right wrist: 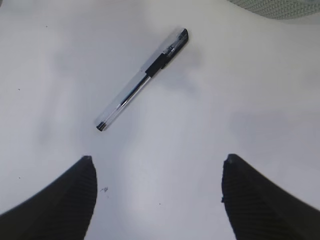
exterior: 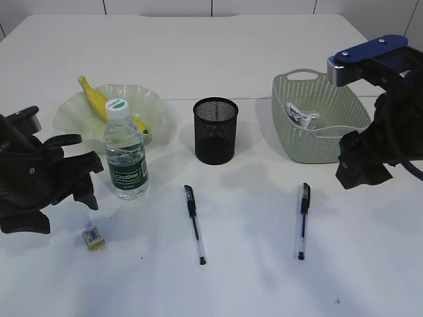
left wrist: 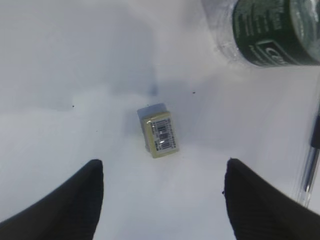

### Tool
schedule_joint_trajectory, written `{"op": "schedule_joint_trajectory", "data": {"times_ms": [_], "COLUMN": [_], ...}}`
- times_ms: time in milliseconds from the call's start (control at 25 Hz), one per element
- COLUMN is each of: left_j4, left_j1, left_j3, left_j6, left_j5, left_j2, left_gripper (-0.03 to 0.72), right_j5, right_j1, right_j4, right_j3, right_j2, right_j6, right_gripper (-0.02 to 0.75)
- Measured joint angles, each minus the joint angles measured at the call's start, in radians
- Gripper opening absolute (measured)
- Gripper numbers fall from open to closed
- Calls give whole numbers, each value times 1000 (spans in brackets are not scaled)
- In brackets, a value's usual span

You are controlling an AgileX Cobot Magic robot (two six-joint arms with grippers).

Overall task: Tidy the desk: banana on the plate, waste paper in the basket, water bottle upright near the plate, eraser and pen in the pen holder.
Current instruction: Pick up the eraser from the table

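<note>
A banana (exterior: 93, 97) lies on the pale green plate (exterior: 153, 105). The water bottle (exterior: 125, 155) stands upright in front of the plate; its base shows in the left wrist view (left wrist: 272, 30). Crumpled waste paper (exterior: 301, 117) lies in the green basket (exterior: 291, 142). The black mesh pen holder (exterior: 215, 130) stands mid-table. Two pens lie in front, one left (exterior: 194, 222), one right (exterior: 302, 218), the right one to the left of my right gripper (right wrist: 141, 81). The eraser (exterior: 93, 238) lies just ahead of my open left gripper (left wrist: 162, 172), centred between the fingers (left wrist: 159, 131). My right gripper (right wrist: 157, 167) is open and empty.
The left pen's edge shows at the right of the left wrist view (left wrist: 312, 160). The basket's rim shows at the top of the right wrist view (right wrist: 280, 7). The white table (exterior: 251, 284) spreads all around.
</note>
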Motion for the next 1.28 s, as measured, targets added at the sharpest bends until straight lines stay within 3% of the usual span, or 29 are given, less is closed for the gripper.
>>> {"op": "schedule_joint_trajectory", "data": {"times_ms": [640, 1280], "left_j4": [6, 6], "left_j1": [-2, -2], "left_j3": [-9, -25], "left_j6": [-134, -184], "left_j5": [-89, -141], "left_j2": [171, 244], "left_gripper": [529, 508], "right_j5": [2, 2], "right_j1": [0, 0], "right_j4": [0, 0], "right_j3": [0, 0], "right_j2": [0, 0], "right_j6": [0, 0], "right_gripper": [580, 581]}}
